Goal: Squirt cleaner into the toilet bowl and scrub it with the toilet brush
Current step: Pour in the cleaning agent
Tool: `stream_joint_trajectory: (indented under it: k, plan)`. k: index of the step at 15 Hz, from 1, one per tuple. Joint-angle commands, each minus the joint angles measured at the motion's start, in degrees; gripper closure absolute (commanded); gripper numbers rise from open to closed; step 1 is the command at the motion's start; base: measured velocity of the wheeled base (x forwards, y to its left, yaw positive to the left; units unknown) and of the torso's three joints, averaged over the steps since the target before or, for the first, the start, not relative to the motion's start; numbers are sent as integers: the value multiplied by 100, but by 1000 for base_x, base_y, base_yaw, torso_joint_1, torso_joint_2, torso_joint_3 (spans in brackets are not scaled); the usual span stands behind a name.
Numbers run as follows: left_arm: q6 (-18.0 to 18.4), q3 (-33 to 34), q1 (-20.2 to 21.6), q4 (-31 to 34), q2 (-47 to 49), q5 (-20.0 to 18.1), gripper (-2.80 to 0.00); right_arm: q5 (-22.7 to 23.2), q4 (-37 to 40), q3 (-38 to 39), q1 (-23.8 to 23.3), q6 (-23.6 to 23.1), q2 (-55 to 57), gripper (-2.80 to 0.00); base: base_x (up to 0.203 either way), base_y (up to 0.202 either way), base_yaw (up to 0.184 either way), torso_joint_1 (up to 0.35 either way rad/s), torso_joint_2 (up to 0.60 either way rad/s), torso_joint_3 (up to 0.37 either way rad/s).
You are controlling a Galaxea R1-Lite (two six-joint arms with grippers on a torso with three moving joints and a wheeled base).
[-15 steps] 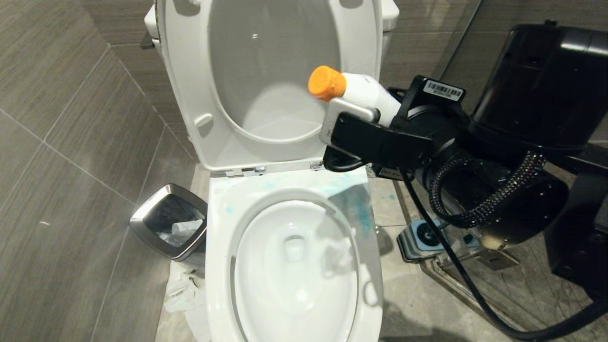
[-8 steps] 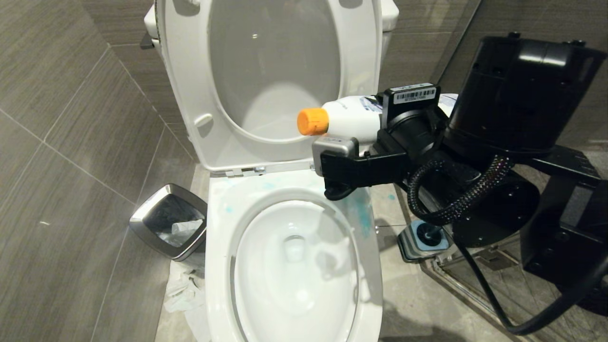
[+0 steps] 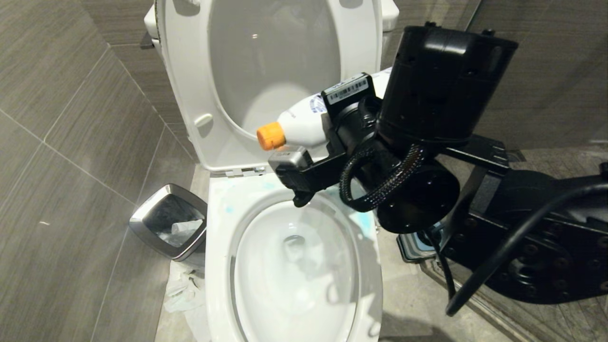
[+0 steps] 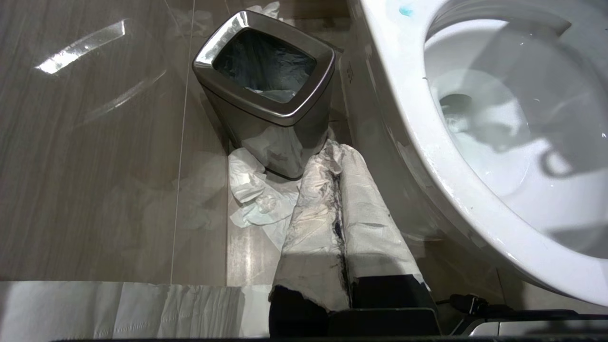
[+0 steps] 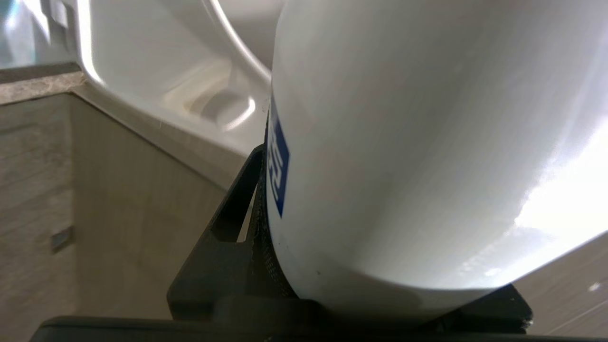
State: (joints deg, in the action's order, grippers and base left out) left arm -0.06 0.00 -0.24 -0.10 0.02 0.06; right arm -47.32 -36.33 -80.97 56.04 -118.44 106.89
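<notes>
When looking down from the head, easy to spot the right gripper (image 3: 349, 111) up over the back of the toilet, clamped on the fat part of the bottle (image 3: 301, 124). Bottle tipped on a slant, orange cap (image 3: 270, 136) at the low end, bottom end up high and to the right. Cap hanging just in front of the raised seat (image 3: 190, 95), over the back edge of the toilet bowl (image 3: 219, 266). Open bowl down below the cap and a bit nearer the robot. So probably more tipping and a small move back toward the robot before the squirt lands inside and not on the rim. Blue smears already on the rim. Cap on the bottle, as far as can be told. Small bin (image 3: 137, 219) on the floor, left of the toilet. No clear sight of the toilet brush; big black arm in the way on that side.

From the left wrist: left gripper (image 4: 338, 156) low down, paper-wrapped fingers pressed together, holding nothing. Bin (image 4: 285, 107) just ahead, scrunched paper (image 4: 251, 194) at its foot, bowl (image 4: 413, 123) off to one side. Not the arm for this job right now.

From the right wrist: white bottle (image 5: 403, 142) filling nearly everything, one black finger (image 5: 228, 247) tight against its side by the blue label.
</notes>
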Motion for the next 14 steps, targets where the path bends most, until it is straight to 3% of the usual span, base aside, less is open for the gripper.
stream_joint_trajectory:
  k: [1, 4, 6, 11, 14]
  plan:
    - [-2, 0, -2, 2, -2, 3, 0, -31, -23, -30, 143, -303, 274, 0, 0, 0, 0, 0, 0, 0]
    - [-2, 0, -2, 2, -2, 3, 0, -49, -52, 133, 179, -578, 280, 0, 0, 0, 0, 0, 0, 0]
    - [-2, 0, -2, 2, -2, 3, 0, -293, -189, 283, 179, -723, 251, 0, 0, 0, 0, 0, 0, 0]
    - [-2, 0, -2, -6, -2, 3, 0, -664, -969, 360, 175, -1852, 237, 0, 0, 0, 0, 0, 0, 0]
    - [-2, 0, -2, 2, -2, 3, 0, -682, -1184, 409, 170, -2175, 255, 0, 0, 0, 0, 0, 0, 0]
